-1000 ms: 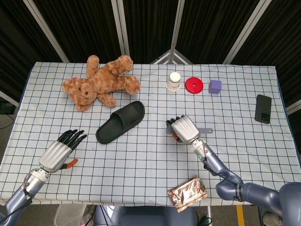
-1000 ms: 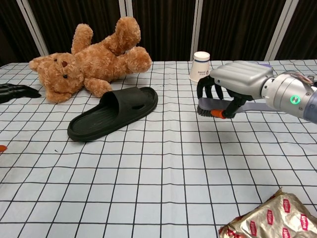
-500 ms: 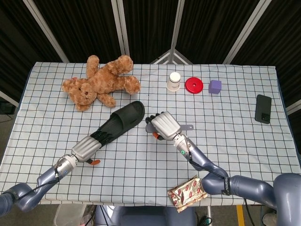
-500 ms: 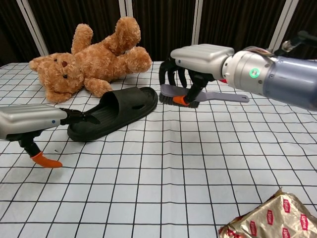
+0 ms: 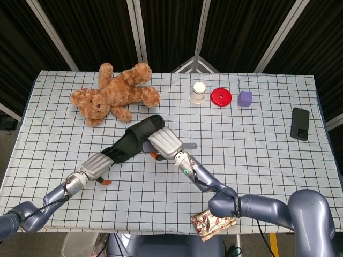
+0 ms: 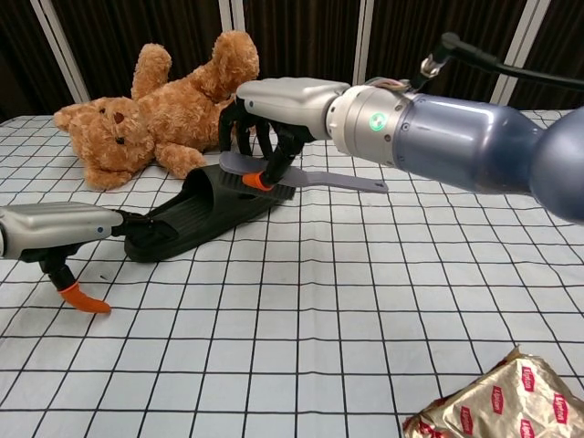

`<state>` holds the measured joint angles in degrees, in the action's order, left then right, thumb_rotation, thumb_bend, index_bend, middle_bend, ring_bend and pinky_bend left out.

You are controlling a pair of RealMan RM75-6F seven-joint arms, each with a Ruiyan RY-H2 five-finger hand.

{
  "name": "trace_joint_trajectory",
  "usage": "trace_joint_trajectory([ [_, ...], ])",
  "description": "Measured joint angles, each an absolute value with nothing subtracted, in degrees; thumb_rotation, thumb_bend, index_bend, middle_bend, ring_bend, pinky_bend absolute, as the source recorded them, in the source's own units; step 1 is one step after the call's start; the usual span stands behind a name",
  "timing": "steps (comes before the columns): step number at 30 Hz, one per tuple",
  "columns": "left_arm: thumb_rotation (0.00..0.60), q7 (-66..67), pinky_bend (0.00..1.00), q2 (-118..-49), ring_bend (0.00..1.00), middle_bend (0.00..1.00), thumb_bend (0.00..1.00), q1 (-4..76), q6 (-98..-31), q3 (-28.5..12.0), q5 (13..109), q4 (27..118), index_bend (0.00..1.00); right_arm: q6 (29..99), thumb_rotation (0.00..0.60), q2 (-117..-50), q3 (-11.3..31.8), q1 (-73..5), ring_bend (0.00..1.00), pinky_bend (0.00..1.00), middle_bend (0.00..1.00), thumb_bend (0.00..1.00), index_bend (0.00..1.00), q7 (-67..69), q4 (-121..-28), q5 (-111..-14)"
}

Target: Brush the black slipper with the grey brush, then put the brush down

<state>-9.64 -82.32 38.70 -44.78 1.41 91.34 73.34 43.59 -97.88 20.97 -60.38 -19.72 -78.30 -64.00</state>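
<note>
Head view: black slipper [image 5: 130, 142] lying slantwise just left of frame centre, toe end toward upper right, heel end toward lower left. Right hand [image 5: 166, 143] sitting right of the toe end, closed round the grey brush [image 5: 185, 145], handle poking out to the right. Left hand [image 5: 99, 165] at lower left, flat, fingers stretched onto the heel end, pinning rather than gripping; nothing enclosed, so open, with an orange thumb tip resting on the cloth below. Teddy [image 5: 114, 92] at upper left, near but apart from the slipper. Cup [image 5: 198, 92], red lid [image 5: 220, 97], purple cube [image 5: 245, 98] in a row at upper right, phone [image 5: 300, 123] at far right, foil packet [image 5: 213, 220] at the bottom edge. Chest view: right hand [image 6: 274, 114] at upper centre, fingers wrapped over the brush [image 6: 301, 177], bristle end down on the raised strap of the slipper [image 6: 205, 212], seemingly touching, though exact contact hard to tell. Left hand [image 6: 57, 235] at far left, fingertips reaching the sole's near end. Judged step: brushing just begun, with the brush carried over and the shoe steadied. Next move calls for short strokes along the strap and sole, light enough not to shove the slipper out from under the left fingertips, then setting the brush down on bare cloth.
</note>
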Motion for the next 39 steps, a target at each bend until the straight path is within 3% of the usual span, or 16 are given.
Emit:
trace_joint_trajectory([
  [8,0.582,-12.86,0.07,-82.35,0.06,0.05,0.30,39.50,-44.38,2.93,91.72,71.95,0.05,43.42,0.600,-103.14,23.94,-64.14,0.57,0.54,0.67,0.46,0.79,-16.13,-74.36,-62.24],
  [16,0.583,-14.12,0.07,-82.31,0.06,0.05,0.30,39.67,-45.30,3.90,92.02,71.41,0.05,43.59,0.600,-109.43,24.87,-66.98,0.58,0.54,0.67,0.46,0.79,-9.08,-63.80,-63.67],
  [27,0.582,-15.25,0.07,-82.06,0.06,0.05,0.30,39.65,-45.63,4.78,91.58,70.61,0.05,41.64,0.600,-116.05,23.64,-69.50,0.58,0.54,0.67,0.46,0.79,2.08,-46.68,-67.25],
  [39,0.578,-14.90,0.07,-82.42,0.06,0.05,0.30,39.66,-45.40,4.92,90.34,69.41,0.05,40.27,0.600,-118.10,20.23,-69.12,0.58,0.54,0.67,0.46,0.79,8.11,-36.71,-70.85],
])
